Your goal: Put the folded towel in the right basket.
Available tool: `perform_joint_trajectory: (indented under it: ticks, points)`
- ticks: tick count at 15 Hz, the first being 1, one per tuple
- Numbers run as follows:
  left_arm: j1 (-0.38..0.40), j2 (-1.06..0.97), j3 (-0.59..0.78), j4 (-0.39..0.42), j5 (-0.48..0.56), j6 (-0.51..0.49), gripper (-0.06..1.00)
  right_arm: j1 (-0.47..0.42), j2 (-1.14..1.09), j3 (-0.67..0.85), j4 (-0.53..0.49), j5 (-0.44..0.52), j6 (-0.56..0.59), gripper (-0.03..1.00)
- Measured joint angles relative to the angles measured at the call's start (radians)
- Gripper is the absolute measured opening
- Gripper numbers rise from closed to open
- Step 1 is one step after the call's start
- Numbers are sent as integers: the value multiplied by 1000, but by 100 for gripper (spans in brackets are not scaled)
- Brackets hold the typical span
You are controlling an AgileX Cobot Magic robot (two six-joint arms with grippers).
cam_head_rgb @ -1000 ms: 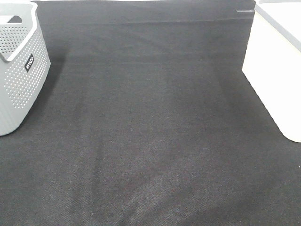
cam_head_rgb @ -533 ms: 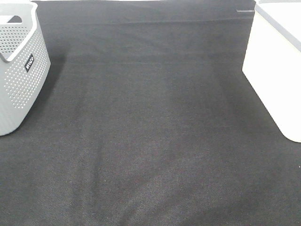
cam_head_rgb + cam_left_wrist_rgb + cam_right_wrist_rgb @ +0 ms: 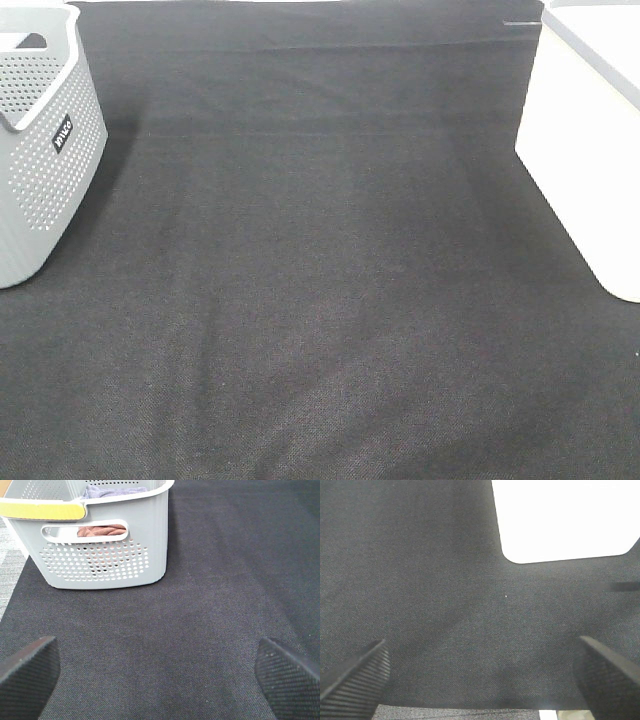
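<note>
A grey perforated basket [image 3: 40, 150] stands at the left edge of the black mat; the left wrist view also shows it [image 3: 100, 555]. Folded towels lie inside it: a reddish-brown one [image 3: 102, 530] shows through the handle slot and a purplish one [image 3: 115, 489] above the rim. The white right basket [image 3: 590, 140] stands at the right edge, and it shows in the right wrist view [image 3: 560, 520]. My left gripper [image 3: 160, 680] is open and empty over the mat, short of the grey basket. My right gripper [image 3: 480, 680] is open and empty, short of the white basket. Neither gripper shows in the exterior view.
The black mat [image 3: 320, 260] covers the table between the two baskets. A yellow strip [image 3: 40, 511] lies along the grey basket's near rim. The mat's left edge and grey floor [image 3: 10, 570] show beside that basket.
</note>
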Motion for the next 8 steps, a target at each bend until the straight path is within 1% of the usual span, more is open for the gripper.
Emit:
perform_joint_trajectory:
  ticks: [8]
  points:
    - [0,0,0,0,0,0,99,0,0,0,0,0,0,96]
